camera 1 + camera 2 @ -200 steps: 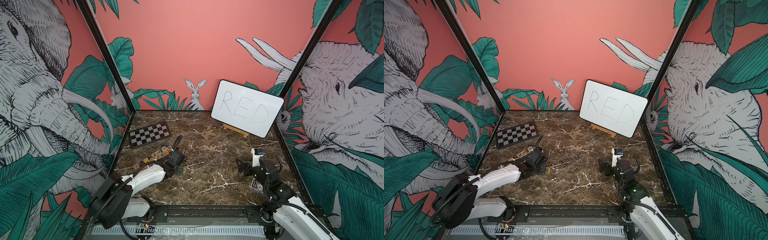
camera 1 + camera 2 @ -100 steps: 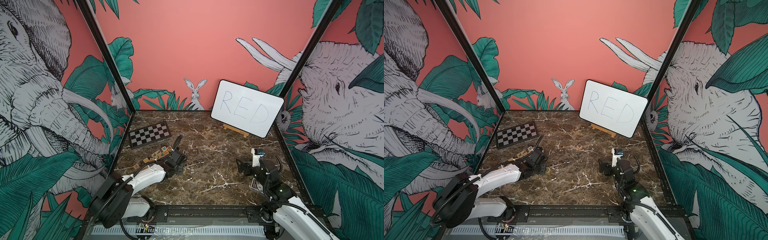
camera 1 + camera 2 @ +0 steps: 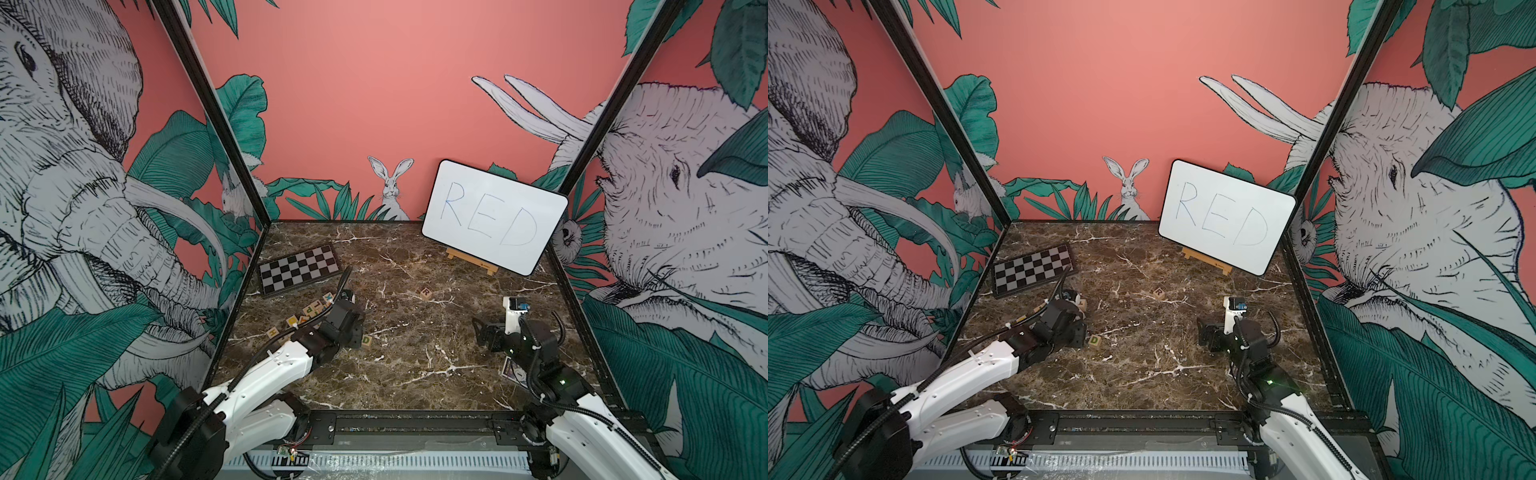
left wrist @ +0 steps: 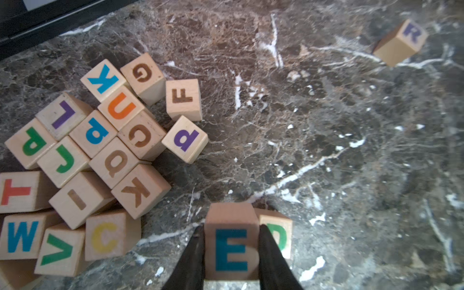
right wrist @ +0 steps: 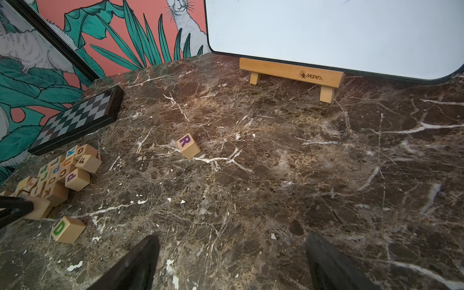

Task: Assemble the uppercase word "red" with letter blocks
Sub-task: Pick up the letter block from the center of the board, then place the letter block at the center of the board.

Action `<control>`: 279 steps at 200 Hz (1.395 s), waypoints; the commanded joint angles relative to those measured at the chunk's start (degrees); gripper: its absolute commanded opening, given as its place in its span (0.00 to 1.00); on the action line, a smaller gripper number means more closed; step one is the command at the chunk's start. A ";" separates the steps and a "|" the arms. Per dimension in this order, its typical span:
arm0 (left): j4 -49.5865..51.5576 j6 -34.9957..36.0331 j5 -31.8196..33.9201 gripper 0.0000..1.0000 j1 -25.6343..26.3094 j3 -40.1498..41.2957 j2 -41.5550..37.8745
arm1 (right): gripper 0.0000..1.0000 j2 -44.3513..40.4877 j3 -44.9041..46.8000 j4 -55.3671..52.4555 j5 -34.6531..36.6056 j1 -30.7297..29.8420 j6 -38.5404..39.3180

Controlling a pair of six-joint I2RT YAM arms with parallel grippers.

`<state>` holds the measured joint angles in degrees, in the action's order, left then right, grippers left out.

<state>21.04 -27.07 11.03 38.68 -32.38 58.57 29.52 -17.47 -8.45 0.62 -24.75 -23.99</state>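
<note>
So over on the far left of the marble tabletop (image 3: 415,365) there's a little chessboard (image 3: 298,270) lying flat near the wall, and just in front of it sits a messy pile of other letter blocks (image 4: 95,155) (K, G, U, F, P, Q, W, C and so on), mostly touching each other. Next along, the left end effector (image 4: 231,229) is pinching the E block (image 4: 231,248), one black finger pressed on each side and the bluish-green E facing up at the wrist camera; honestly can't tell if the cube is resting on the marble or a hair off it. The D block (image 4: 278,236) sits just beside it on the right-hand finger's side, green letter up, and the right wrist view shows a small gap between the two. The R block (image 3: 425,293) is well apart from both, alone out in the open middle of the tabletop, so no R-E-D row yet. Further right, the right end effector (image 5: 232,239) hovers over bare marble with its fingers spread wide and gripping nothing. Back right, a whiteboard (image 3: 494,216) with RED handwritten on it leans on a small wooden easel (image 5: 291,72).
</note>
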 commanded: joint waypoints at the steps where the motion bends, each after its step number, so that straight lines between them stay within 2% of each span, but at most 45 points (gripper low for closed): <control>1: 0.35 1.15 -7.49 0.31 -0.22 -2.41 -1.77 | 0.90 -0.66 0.06 1.01 0.56 -0.24 -0.09; 21: -1.68 1.06 -11.24 0.31 1.12 -4.33 -1.00 | 0.90 -1.07 0.16 0.89 0.64 -0.26 -0.12; 50: -3.28 2.46 -6.78 0.31 9.82 -8.79 3.62 | 0.91 -2.01 0.05 0.30 1.16 -0.27 -0.10; 87: -4.77 2.07 -5.68 0.30 16.74 -17.54 16.34 | 0.90 -3.40 0.20 -0.50 2.27 -0.23 -0.01; 112: -0.89 3.33 -3.40 0.29 20.47 -28.88 28.50 | 0.90 -4.49 -0.19 -2.08 4.08 -0.29 0.08; 149: 2.29 4.33 -2.60 0.28 21.23 -42.54 43.29 | 0.90 -6.84 0.46 -2.83 6.71 -0.25 -0.14; 192: 3.90 7.17 -1.80 0.29 21.35 -53.75 54.31 | 0.90 -7.28 0.38 -3.34 7.41 -0.25 -0.18; 257: 8.55 11.69 4.10 0.30 20.94 -64.26 63.23 | 0.90 -7.28 0.42 -3.49 7.57 -0.22 -0.32; 279: 8.02 11.69 2.84 0.30 19.83 -65.01 64.82 | 0.91 -7.38 0.42 -3.34 7.49 -0.24 -0.36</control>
<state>26.87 -17.06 12.75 59.46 -95.57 122.72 22.70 -17.45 -12.32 7.11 -24.77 -23.99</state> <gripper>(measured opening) 0.307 0.904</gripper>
